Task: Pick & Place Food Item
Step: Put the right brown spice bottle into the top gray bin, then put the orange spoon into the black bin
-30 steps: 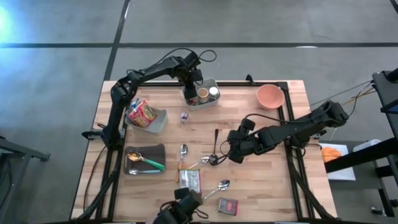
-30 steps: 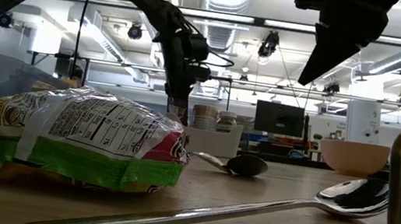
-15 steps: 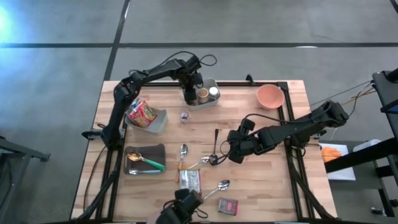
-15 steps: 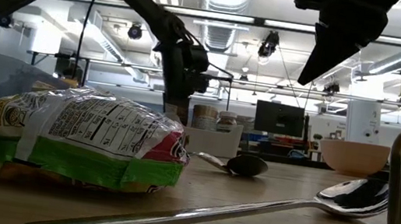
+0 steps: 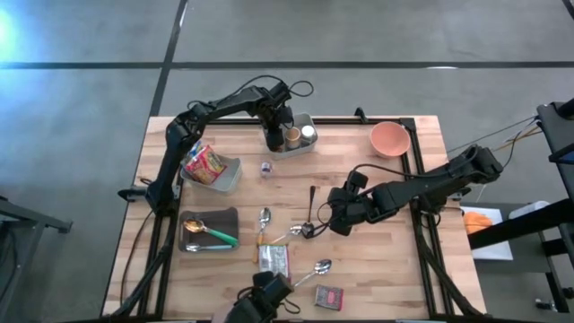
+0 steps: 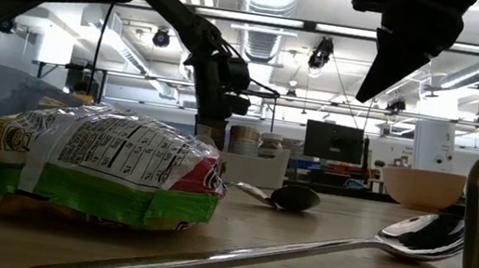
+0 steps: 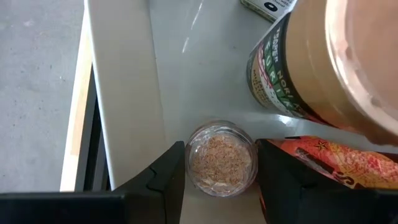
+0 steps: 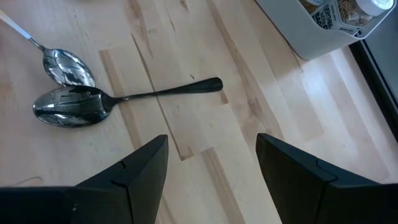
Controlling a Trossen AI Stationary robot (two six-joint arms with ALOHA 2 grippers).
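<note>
A grey bin (image 5: pixel 302 146) stands at the table's far edge, middle. My left gripper (image 5: pixel 273 139) reaches down into its left end and is shut on a small glass jar of pale grains (image 7: pixel 221 158). Beside it in the bin are a big tan-lidded jar with a green label (image 7: pixel 311 68) and an orange-red packet (image 7: pixel 348 165). My right gripper (image 5: pixel 316 217) hangs open above the table's middle, over a dark spoon (image 8: pixel 124 99) and a silver spoon (image 8: pixel 65 65), touching nothing. My left gripper pinches the small jar by two opposite sides (image 7: pixel 189 160) between its two fingers. The fingers come from above, pointing steeply down. The jar stays upright, low inside the bin next to its wall (image 7: pixel 124 93); I cannot tell whether its bottom rests on the bin's floor.
Another small jar (image 5: pixel 266 168) stands on the table near the bin. A pink bowl (image 5: pixel 390 139) is far right, a grey tub with a snack bag (image 5: pixel 211 168) at the left, a dark tray (image 5: pixel 208 231) below it, and a packet (image 5: pixel 273 258), a spoon (image 5: pixel 320 266) and a tin (image 5: pixel 329 297) near the front.
My left gripper has sunk a little, straight down into the bin's left end, with the small jar between its fingers and the gap unchanged.
</note>
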